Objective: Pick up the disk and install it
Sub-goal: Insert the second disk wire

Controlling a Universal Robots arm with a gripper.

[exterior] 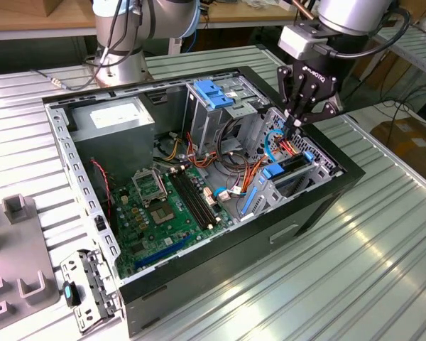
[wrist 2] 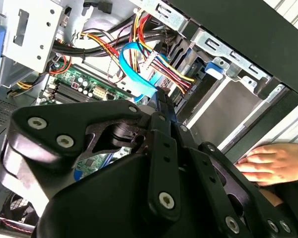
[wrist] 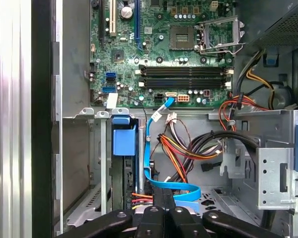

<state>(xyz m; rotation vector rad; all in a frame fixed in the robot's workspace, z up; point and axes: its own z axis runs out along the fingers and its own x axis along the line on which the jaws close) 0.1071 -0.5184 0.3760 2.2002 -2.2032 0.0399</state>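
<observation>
Blue-framed and standing on edge in the front bay of the computer case (exterior: 270, 234): the disk (exterior: 292, 165), apparently slid home on its carrier rails. Just above its cabled end, the claw (exterior: 296, 126), fingers together with nothing visible between them, likely for pressing rather than gripping. Around both, bundled cables (exterior: 234, 167), running right up to the bay, and the ribbed tabletop (exterior: 355, 270) bearing the case.

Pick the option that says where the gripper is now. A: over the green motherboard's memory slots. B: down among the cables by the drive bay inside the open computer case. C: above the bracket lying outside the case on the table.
B: in the exterior view the gripper reaches down into the computer case, at the coloured cables beside the drive bay.
</observation>
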